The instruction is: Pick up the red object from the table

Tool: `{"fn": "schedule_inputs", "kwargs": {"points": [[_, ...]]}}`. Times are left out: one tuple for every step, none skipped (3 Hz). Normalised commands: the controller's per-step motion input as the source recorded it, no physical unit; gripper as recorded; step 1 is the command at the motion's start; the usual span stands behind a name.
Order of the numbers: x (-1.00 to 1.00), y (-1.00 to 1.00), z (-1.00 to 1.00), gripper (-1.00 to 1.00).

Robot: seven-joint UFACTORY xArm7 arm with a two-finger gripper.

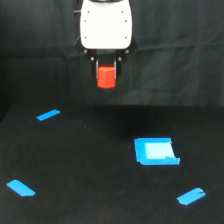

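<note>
The red object (106,76) is a small red-orange block held up in the air, well above the black table (90,165). My gripper (106,75) hangs from the white arm body (106,25) at the top centre and is shut on the block, with dark fingers (96,70) on either side of it. The block's lower end shows below the fingers. Nothing red lies on the table.
A flat blue square pad (156,151) lies on the table toward the exterior view's right. Blue tape strips sit at the left (48,115), lower left (20,188) and lower right (191,196). A black curtain (30,50) forms the backdrop.
</note>
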Motion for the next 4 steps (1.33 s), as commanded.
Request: {"fn": "schedule_inputs", "kwargs": {"points": [[-0.02, -0.08, 0.11, -1.00], [-0.04, -0.10, 0.12, -0.99], [-0.03, -0.09, 0.09, -0.99], [-0.02, -0.08, 0.08, -1.00]]}}
